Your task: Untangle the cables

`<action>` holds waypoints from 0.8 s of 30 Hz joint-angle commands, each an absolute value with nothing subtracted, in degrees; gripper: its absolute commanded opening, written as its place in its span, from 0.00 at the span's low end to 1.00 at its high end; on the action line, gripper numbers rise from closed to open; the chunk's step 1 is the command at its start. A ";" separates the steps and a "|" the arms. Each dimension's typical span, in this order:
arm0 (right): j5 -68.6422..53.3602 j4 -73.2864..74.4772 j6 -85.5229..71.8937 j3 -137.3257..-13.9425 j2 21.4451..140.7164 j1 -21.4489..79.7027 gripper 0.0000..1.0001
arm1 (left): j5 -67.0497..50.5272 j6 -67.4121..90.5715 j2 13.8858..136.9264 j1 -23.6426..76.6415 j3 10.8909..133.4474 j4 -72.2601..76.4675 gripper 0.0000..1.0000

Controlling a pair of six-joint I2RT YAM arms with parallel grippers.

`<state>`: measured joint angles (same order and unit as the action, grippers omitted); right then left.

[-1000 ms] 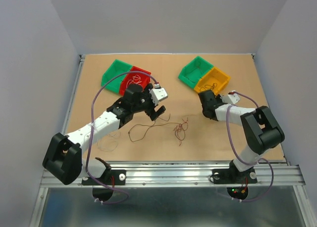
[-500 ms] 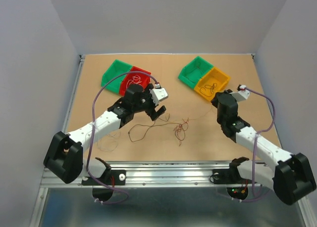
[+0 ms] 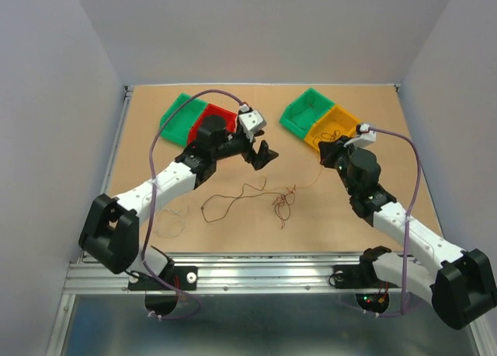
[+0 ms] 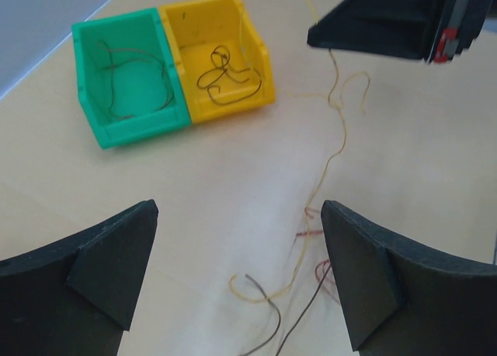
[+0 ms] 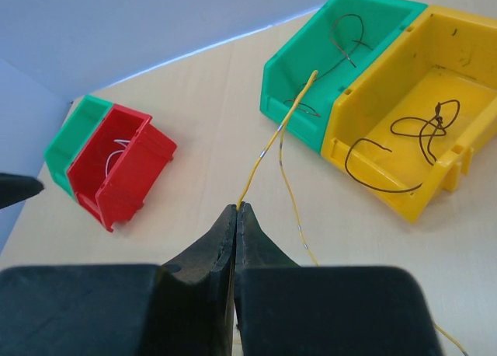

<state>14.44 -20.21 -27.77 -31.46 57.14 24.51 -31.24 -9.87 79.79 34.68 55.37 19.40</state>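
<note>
A tan surface [image 3: 140, 138] sits between grey walls, with bins along its back. The left gripper [image 3: 262, 154] hangs above it near the red bin [image 5: 144, 162], spread wide and empty. The right gripper [image 5: 236, 210] is pinched tight on a thin yellow cable [image 5: 268, 150] in front of the yellow bin [image 5: 388, 165]. The other cables [image 3: 283, 203] lie in a small reddish clump mid-surface, with loose brown strands [image 3: 225, 204] just to its left.

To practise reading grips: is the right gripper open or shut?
The right gripper is shut on a yellow wire: in its wrist view the jaws meet, pinching the wire at their tip.
</note>
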 commanded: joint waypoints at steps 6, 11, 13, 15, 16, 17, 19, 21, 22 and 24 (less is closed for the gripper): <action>12.13 -24.78 -26.89 -36.30 55.99 24.96 0.00 | -40.51 8.86 94.56 38.49 59.86 47.17 0.99; 12.04 -25.49 -27.07 -37.35 57.30 24.96 0.01 | -38.59 10.63 101.58 41.83 62.30 51.68 0.99; 11.34 -25.58 -26.98 -37.79 57.57 24.96 0.00 | -38.06 10.90 103.18 42.71 63.19 51.59 0.99; 11.25 -25.66 -27.24 -37.97 57.83 24.96 0.00 | -37.88 10.46 104.76 44.11 63.89 51.50 0.99; 11.08 -25.84 -27.25 -38.06 57.83 24.96 0.00 | -37.10 9.50 104.94 44.56 64.07 51.50 0.99; 10.90 -26.10 -27.33 -37.97 57.83 24.96 0.00 | -36.22 8.71 105.12 45.95 64.42 51.16 0.99; 10.29 -26.45 -27.95 -37.97 57.92 25.05 0.01 | -31.76 5.82 105.55 47.28 65.56 48.97 0.99; 9.93 -26.98 -28.47 -38.06 58.01 25.14 0.01 | -31.46 5.27 107.13 47.90 67.76 46.50 0.99; 9.84 -27.07 -28.56 -38.14 58.18 25.22 0.01 | -31.73 5.97 107.66 47.99 68.02 46.49 0.99; 9.76 -27.07 -28.83 -38.32 58.45 25.31 0.01 | -32.17 6.59 108.89 47.99 68.55 47.02 0.99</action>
